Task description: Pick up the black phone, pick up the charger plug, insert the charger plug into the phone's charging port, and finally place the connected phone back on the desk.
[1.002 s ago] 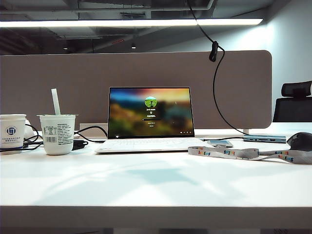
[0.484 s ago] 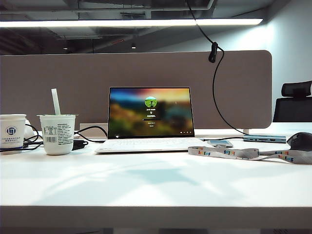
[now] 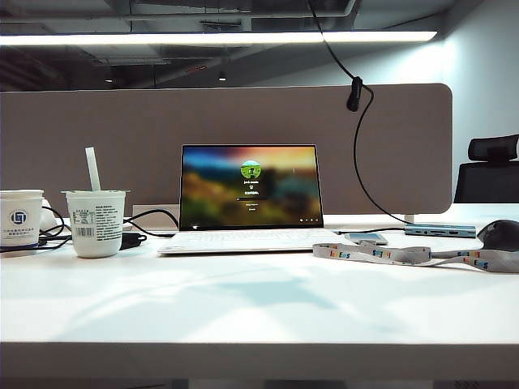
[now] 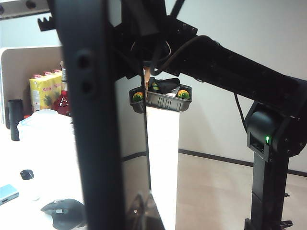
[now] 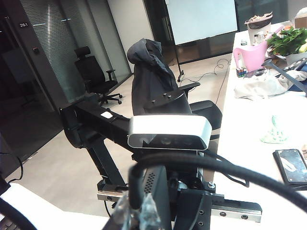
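Left gripper (image 4: 120,143) and right gripper (image 5: 144,211) are held off the counter (image 3: 259,308), jaws pressed together; the limp black cable (image 3: 355,162) is judged best pinched near its stiff tip.

White desk (image 3: 259,308), grey-beige partition (image 3: 122,138), white laptop (image 3: 247,239) — its screen blurred orange, green and blue.

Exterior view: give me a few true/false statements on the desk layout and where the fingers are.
1. The open white laptop has a lit screen. True.
2. The white plastic cup with a stick stands right of the laptop. False: it stands to its left.
3. The printed grey lanyard lies on the white desk. True.
4. Both grippers work over the desk in this view. False: neither appears; the left gripper and right gripper show only in wrist views, fingers shut.
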